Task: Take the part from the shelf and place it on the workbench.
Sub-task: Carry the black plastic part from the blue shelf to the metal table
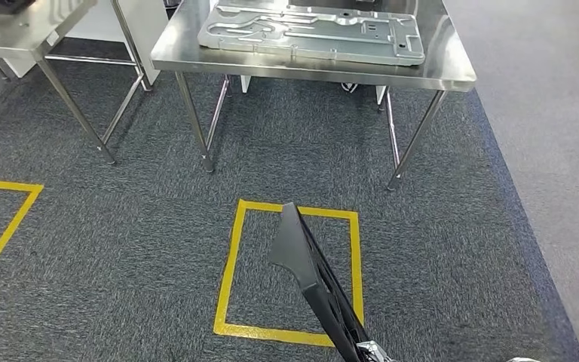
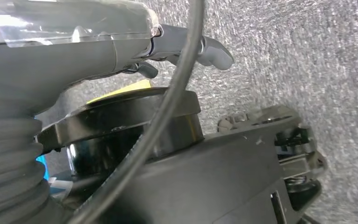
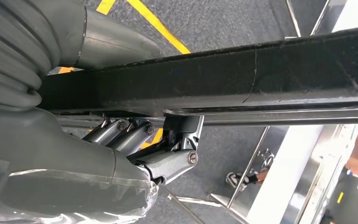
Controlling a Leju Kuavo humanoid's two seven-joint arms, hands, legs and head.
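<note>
I'm carrying the part (image 1: 313, 275), a long black panel, in my right hand (image 3: 163, 154), whose fingers are wrapping under its edge near one end. It's jutting forward and up over the carpet, above the yellow floor square (image 1: 292, 271). The tabletop (image 1: 196, 53) is standing far ahead with a grey metal plate (image 1: 313, 34) already lying on it. My left hand (image 2: 186, 46) is hanging beside my body, fingers apart, gripping nothing. The panel is looking stiff and thin, probably light but lever-heavy held so close to one end; I'm judging a grip nearer its middle would steady it. A person's shoe (image 3: 235, 178) is showing by a table leg.
</note>
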